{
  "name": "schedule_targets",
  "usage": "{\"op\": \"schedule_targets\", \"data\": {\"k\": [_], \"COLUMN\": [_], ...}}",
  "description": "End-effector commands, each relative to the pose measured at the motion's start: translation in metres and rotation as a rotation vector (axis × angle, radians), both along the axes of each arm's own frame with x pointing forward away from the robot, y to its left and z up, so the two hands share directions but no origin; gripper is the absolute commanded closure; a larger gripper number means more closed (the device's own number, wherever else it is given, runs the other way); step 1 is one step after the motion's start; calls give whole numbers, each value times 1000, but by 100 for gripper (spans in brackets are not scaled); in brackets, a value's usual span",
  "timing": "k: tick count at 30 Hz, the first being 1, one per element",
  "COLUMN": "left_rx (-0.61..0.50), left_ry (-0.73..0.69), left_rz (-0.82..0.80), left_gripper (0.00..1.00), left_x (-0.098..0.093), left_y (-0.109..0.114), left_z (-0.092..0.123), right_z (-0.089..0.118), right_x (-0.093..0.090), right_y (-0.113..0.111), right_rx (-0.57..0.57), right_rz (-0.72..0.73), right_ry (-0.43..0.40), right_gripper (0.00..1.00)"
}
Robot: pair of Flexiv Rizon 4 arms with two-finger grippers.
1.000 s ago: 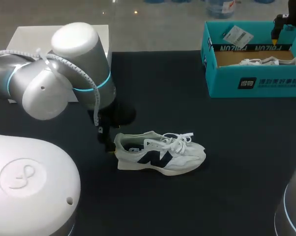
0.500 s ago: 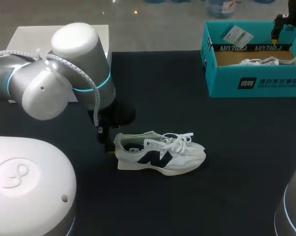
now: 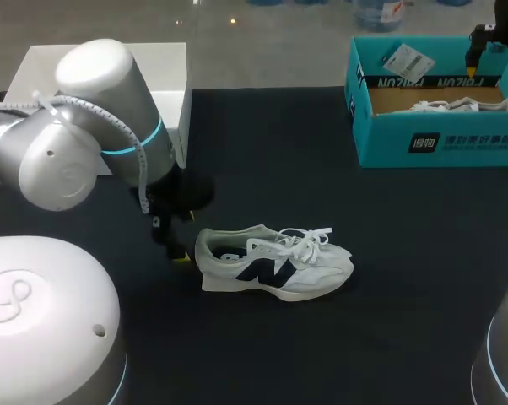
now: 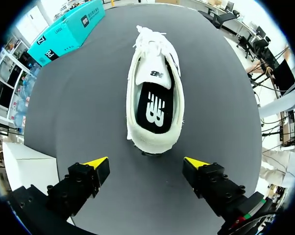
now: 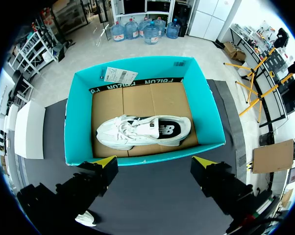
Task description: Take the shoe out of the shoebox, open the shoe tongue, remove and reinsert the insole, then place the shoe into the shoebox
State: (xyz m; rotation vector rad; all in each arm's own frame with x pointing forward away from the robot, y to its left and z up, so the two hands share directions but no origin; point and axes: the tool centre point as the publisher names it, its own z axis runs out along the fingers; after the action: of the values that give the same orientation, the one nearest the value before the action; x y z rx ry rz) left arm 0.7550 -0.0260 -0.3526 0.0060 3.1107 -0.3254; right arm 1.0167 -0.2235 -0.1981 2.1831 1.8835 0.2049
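Observation:
A white shoe (image 3: 275, 263) with a dark side logo lies on its sole on the black table, toe to the right. In the left wrist view its heel faces my left gripper (image 4: 146, 164), which stands open just behind it and clear of it. The black insole (image 4: 155, 108) shows inside, below the white tongue (image 4: 155, 76). The teal shoebox (image 3: 435, 139) stands at the back right with a second white shoe (image 5: 145, 131) standing on its sole inside. My right gripper (image 5: 155, 162) hangs open above the box's near wall (image 5: 137, 157), holding nothing.
A white box (image 3: 102, 63) stands at the table's back left, beside my left arm. A paper tag (image 5: 117, 75) rests against the inside of the shoebox's far wall. Bare black tabletop (image 3: 321, 177) lies between the shoe and the shoebox.
My left arm has drawn back to the left, away from the shoe's heel. The shoe, the shoebox and the right arm have not moved.

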Motion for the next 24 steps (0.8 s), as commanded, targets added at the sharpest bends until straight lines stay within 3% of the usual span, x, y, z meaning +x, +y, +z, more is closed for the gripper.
{"op": "schedule_targets", "data": {"k": [1, 10, 24], "left_rx": [-76, -187, -159], "left_ry": [25, 73, 48], "left_rz": [-22, -32, -56], "left_gripper": [0, 0, 0], "left_x": [-1, -8, -11], "left_y": [9, 13, 13], "left_z": [-2, -12, -12], "right_z": [0, 0, 0], "right_x": [0, 0, 0], "right_y": [0, 0, 0], "right_rx": [0, 0, 0], "right_rz": [0, 0, 0], "right_ry": [-1, -1, -1], "right_gripper": [0, 0, 0]}}
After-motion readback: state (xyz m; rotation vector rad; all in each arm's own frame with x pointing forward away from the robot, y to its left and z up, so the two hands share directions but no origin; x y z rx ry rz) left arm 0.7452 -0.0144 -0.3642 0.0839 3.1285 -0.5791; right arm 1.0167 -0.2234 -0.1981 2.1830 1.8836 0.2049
